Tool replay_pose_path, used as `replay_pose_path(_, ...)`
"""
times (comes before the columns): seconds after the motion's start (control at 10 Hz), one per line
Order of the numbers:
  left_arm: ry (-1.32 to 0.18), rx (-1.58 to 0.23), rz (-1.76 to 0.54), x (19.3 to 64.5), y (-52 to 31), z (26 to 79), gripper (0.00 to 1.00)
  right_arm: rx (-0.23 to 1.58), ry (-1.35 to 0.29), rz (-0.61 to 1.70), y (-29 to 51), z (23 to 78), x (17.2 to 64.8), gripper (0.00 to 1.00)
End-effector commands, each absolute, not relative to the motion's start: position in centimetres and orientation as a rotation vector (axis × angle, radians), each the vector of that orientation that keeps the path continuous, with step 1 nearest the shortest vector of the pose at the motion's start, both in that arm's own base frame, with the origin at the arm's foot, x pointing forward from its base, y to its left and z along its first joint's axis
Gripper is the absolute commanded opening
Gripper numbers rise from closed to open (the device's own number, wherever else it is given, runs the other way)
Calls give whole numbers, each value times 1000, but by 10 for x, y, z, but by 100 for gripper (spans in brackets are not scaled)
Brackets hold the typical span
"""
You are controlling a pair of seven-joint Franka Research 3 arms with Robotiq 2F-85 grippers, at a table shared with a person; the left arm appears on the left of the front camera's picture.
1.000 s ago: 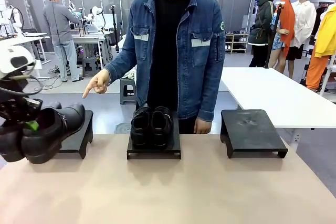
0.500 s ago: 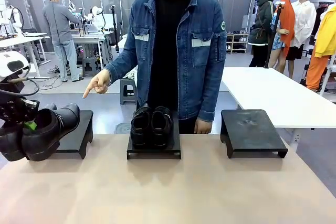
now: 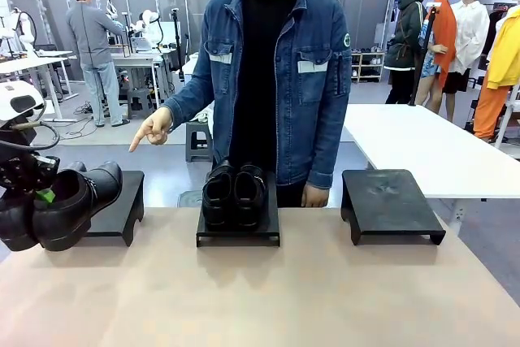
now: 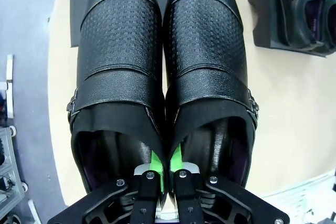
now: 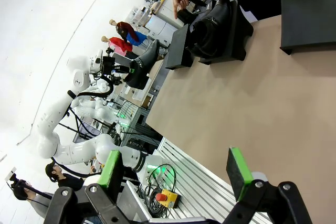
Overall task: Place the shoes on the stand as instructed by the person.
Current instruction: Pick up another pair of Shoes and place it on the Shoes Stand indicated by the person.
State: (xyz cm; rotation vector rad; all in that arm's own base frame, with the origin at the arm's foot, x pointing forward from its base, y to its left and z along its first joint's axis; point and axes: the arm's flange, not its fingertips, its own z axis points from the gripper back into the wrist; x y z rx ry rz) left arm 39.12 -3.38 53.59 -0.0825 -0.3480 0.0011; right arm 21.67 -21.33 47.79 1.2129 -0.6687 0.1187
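A busy workshop stretched behind the tan worktop (image 3: 268,290), where three low black stands lined the far edge and the person (image 3: 268,79) in a denim jacket pointed a finger down toward the stand (image 3: 118,205) at the far left corner. One pair of shoes (image 3: 234,194) already sat on the middle stand (image 3: 238,229); the right stand (image 3: 390,201) was bare. My left claw (image 4: 164,174) was clamped narrow on the second pair (image 3: 57,205), its green pads (image 4: 154,167) pinching the two inner collar walls together, and I held that pair at the worktop's left edge, toes tilted up over the near end of the left stand. My right claw (image 5: 173,174) stood wide and empty, back from the near edge.

The risk, as I judged it, lay in that thin pinch: soft leather could slide out of the pads, or one shoe could slip free and drop to the worktop or off its left edge. Let go too early, the heels would likely overhang the stand and the pair could tip backward.

The left wrist camera showed the grip itself, pads between the two collars, which the front camera showed only in part. The front camera gave the pointing hand (image 3: 152,127) and the pair's tilt against the stand. The right wrist camera caught the held pair from the side, apparently clear of the worktop.
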Motion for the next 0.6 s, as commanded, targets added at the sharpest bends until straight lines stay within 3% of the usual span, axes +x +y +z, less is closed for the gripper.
replay_pose_path(0.0,-347,-82,1,391,-34,535,7,1217,-687,135,-215,480,216,100)
replay_pose_path(0.2,-433,13,7,427,-37,540,7,1217,-687,135,-215,480,216,100)
replay_pose_path(0.5,-497,7,10,474,-34,531,7,1217,-687,135,-215,480,216,100)
